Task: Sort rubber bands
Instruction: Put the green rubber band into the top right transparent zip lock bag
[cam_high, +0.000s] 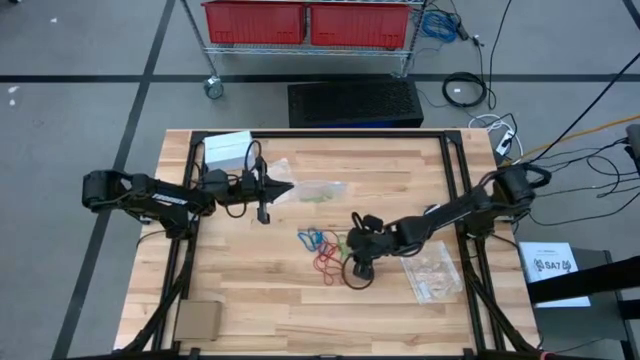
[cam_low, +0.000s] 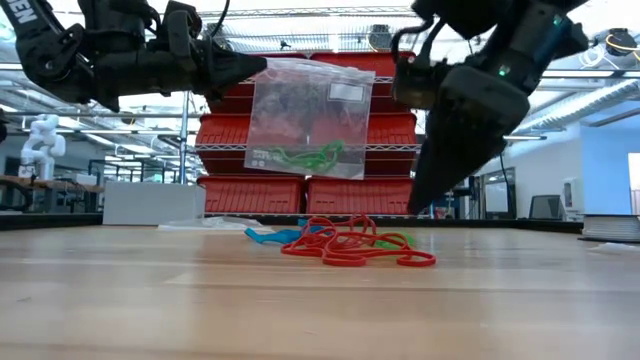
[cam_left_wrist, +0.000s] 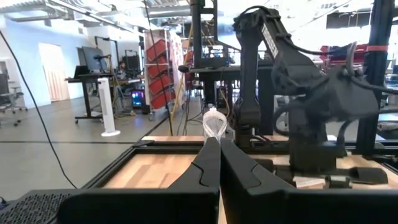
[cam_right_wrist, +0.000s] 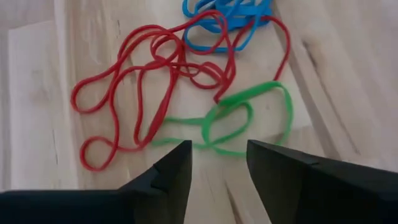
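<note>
Sorting looks partly done, judged from above: the left gripper (cam_high: 290, 187) holds a clear bag (cam_high: 318, 190) off the table top at the left, with green bands already inside, while a mixed heap of rubber bands (cam_high: 322, 250) in red, blue and green lies near the table's middle, and the right gripper (cam_high: 360, 272) hangs just beside that heap. A second clear bag (cam_high: 435, 272) lies flat under the right arm; whether it holds anything I cannot tell. From table height, the held bag (cam_low: 310, 118) hangs tilted from the left gripper (cam_low: 262, 68), green bands (cam_low: 300, 155) pooled at its bottom, and the loose pile (cam_low: 345, 245) rests on the wood below the right gripper (cam_low: 425, 205). The left wrist view shows that gripper's fingers (cam_left_wrist: 208, 168) pressed together on the bag's edge (cam_left_wrist: 214, 126). The right wrist view shows its jaws standing apart and empty over the tangle: red bands (cam_right_wrist: 143, 81), blue bands (cam_right_wrist: 227, 22), and green bands (cam_right_wrist: 245, 118) nearest the fingertips. So most of the red and blue, and some green, seem left to sort.
</note>
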